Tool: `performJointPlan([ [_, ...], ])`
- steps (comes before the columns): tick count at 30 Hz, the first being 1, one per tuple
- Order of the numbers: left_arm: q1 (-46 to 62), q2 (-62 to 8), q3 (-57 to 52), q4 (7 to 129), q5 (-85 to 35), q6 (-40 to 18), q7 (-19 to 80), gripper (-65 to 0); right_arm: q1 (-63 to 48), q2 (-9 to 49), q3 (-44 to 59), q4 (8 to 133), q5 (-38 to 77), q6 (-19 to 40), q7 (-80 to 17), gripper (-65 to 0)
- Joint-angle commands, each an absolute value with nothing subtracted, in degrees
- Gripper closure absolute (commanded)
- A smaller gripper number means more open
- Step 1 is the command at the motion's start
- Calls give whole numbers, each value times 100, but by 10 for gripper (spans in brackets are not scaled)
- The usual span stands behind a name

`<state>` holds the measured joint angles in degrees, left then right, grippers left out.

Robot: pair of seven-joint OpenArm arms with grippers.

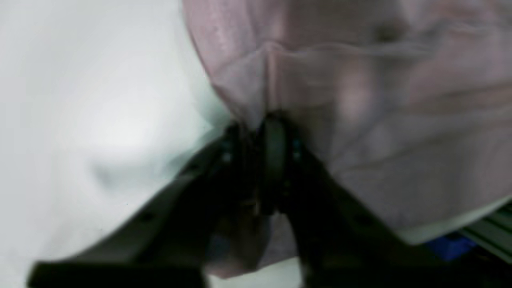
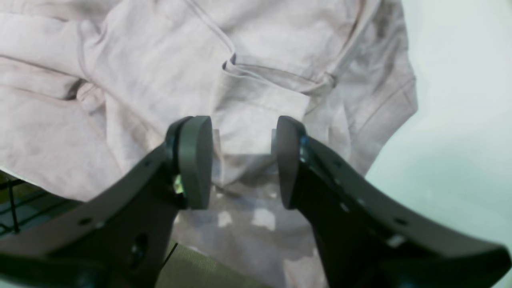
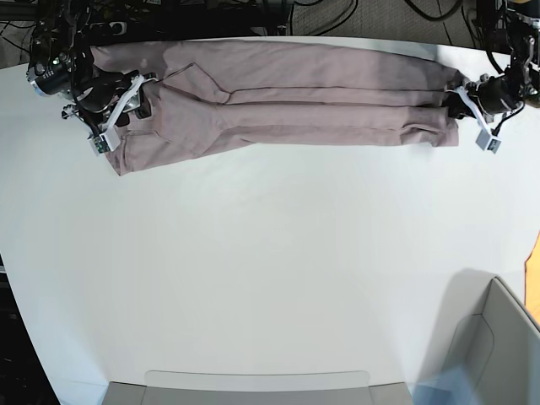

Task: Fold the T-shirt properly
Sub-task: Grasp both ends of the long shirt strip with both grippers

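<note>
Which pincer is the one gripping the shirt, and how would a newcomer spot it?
On the white table, follow the long pink T-shirt to its base-view right end. The left pincer pinches that edge shut, unlike the right pincer, which stands open over cloth.

1. No text, label, brand, number or sign can be read in any of the three views.
2. The T-shirt [image 3: 278,97], stretched across the top of the base view, is plain pink-mauve cloth with no print showing.
3. The white surface [image 3: 270,270] shows no markings.
4. The left wrist view is too blurred to show any lettering.
</note>
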<state>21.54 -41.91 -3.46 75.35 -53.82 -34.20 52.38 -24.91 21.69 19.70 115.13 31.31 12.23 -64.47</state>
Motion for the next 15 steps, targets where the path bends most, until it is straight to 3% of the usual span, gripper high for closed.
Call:
performJointPlan([
  [1, 2202, -4154, -224, 7310, -4927, -3363, 5745, 0, -2457, 2246, 2000, 11609, 3160, 1235, -6369, -264],
  [6, 1938, -4136, -400, 6835, -4532, -3371, 5675, 0, -2343, 2211, 2000, 11609, 3160, 1235, -6378, -264],
  [15, 1912, -4127, -2273, 6686, -4523, -3380, 5719, 0, -2255, 2185, 2009, 11609, 3160, 1235, -6369, -264],
])
